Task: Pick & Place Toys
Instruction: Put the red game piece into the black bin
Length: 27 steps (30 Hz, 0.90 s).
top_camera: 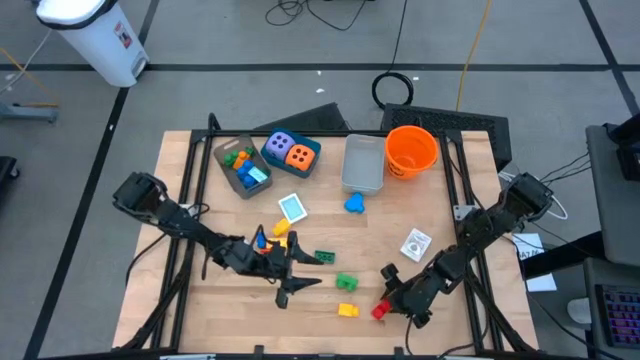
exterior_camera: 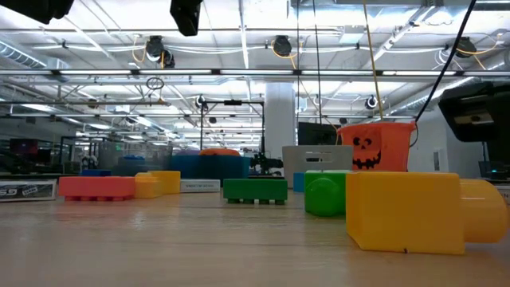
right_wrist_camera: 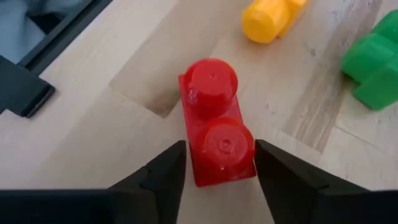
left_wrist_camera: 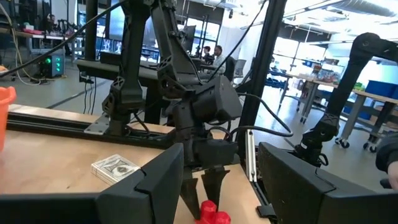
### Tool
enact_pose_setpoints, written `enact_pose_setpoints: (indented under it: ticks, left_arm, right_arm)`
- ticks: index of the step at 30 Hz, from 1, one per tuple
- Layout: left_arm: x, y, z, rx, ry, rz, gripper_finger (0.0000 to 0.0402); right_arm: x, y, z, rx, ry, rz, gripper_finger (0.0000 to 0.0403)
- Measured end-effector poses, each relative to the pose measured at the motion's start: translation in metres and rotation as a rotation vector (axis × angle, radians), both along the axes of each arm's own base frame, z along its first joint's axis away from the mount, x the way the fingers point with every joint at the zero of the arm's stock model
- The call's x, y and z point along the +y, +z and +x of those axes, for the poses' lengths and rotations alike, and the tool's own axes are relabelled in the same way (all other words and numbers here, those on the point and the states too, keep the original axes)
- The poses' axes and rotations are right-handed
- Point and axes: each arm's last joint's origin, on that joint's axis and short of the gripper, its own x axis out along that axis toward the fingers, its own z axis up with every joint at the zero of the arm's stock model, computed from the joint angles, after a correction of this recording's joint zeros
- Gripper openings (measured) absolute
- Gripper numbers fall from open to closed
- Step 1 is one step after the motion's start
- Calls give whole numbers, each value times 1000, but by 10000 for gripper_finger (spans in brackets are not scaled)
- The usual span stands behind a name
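high view: in the lower right of the frame we find the right gripper (top_camera: 392,305) at the red brick (top_camera: 380,312), which lies on the table (top_camera: 180,240) just right of the yellow brick (top_camera: 347,310). the left gripper (top_camera: 300,270), lower centre, is farther from the red brick, so we judge the right arm to be the one for this pick.

low view: the red brick (exterior_camera: 96,187) is out of the frame; no fingers show here.

left wrist view: beyond the left arm's own fingers (left_wrist_camera: 155,186), spread apart and empty, we see the right gripper (left_wrist_camera: 208,186) pointing down, its tips on either side of the red brick (left_wrist_camera: 210,214) at the bottom centre.

right wrist view: the red brick (right_wrist_camera: 214,124) fills the centre, its long axis running from the gap between the fingers (right_wrist_camera: 163,171) away toward the top of the frame. the fingers stand on either side of its near end, parted, with slim gaps; we judge the grip not yet made.
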Motion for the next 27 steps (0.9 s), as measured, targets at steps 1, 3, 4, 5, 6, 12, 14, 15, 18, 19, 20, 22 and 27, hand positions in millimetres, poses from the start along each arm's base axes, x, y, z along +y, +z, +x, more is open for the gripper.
enact_pose_setpoints:
  ticks: [1, 3, 4, 5, 6, 12, 14, 15, 18, 19, 20, 22, 27]
  left_arm:
    - [0, 0, 0, 0, 0, 0, 216]
    - [0, 0, 0, -1, 0, 1, 216]
    - [0, 0, 0, -1, 0, 4, 216]
    - [0, 0, 0, -1, 1, 8, 216]
    - [0, 0, 0, -2, 1, 11, 216]
    - [0, 0, 0, -4, 4, 26, 216]
    - [0, 0, 0, -4, 4, 27, 216]
    - [0, 0, 0, -4, 4, 27, 216]
    - [2, 1, 0, -7, 10, 38, 216]
    - [3, 1, 1, -11, 14, 45, 216]
    - [4, 2, 2, -13, 21, 50, 216]
    - [6, 6, 5, -21, 36, 68, 216]
    - [6, 19, 27, 122, 85, 209, 216]
  right_arm:
    - [-1, -1, -1, -5, 2, 2, 167]
    - [-2, -3, -2, -13, 2, 8, 151]
    - [-2, -4, -2, -16, 2, 10, 144]
    - [-3, -4, -3, -19, 2, 13, 138]
    - [-3, -5, -3, -21, 2, 15, 134]
    - [-1, -2, 0, -73, 8, 47, 132]
    - [1, 3, 3, -124, 20, 70, 134]
    - [2, 4, 4, -148, 28, 75, 134]
    - [2, 8, 7, -209, 32, 64, 133]
    - [2, 10, 9, -224, 33, 60, 133]
    - [1, 13, 10, -240, 26, 51, 133]
    - [-4, 18, 13, -273, -4, 40, 133]
    - [-21, 38, 21, -362, -71, 24, 133]
